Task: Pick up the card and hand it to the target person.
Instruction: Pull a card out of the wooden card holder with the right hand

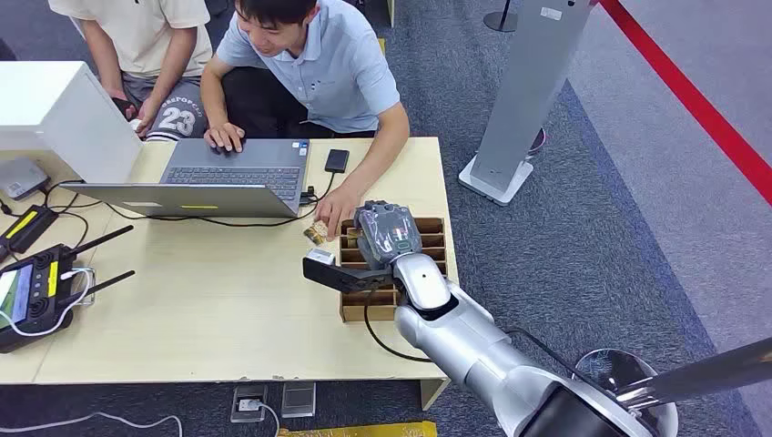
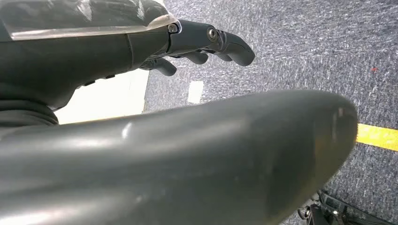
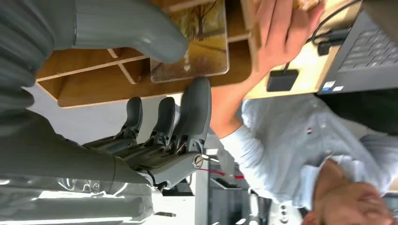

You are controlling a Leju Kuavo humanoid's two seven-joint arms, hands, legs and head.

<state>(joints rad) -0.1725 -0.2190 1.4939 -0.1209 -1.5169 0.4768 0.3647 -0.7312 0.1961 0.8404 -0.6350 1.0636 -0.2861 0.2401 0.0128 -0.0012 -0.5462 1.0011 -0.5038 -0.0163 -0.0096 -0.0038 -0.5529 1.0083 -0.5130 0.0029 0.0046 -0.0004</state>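
Note:
In the right wrist view the card (image 3: 199, 44), printed with an autumn tree scene, is pinched between the thumb and a dark finger (image 3: 197, 105) of my right hand (image 3: 155, 93). It is held over the wooden compartment box (image 3: 94, 79). In the head view my right hand (image 1: 382, 238) hovers over that box (image 1: 401, 305) at the table's right end. A person in a light blue shirt (image 1: 337, 64) sits across the table. That person's hand (image 1: 339, 211) (image 3: 277, 37) is just beyond the box's edge and holds a small brown item (image 1: 317, 233). My left hand (image 2: 211, 44) hangs over the carpet, fingers apart, holding nothing.
An open laptop (image 1: 237, 173) with cables, a black device (image 1: 337, 160), a white box (image 1: 55, 109) and a remote controller (image 1: 36, 287) lie on the table (image 1: 209, 319). A second person (image 1: 146, 36) sits at the back left. A grey stand (image 1: 523, 91) rises to the right.

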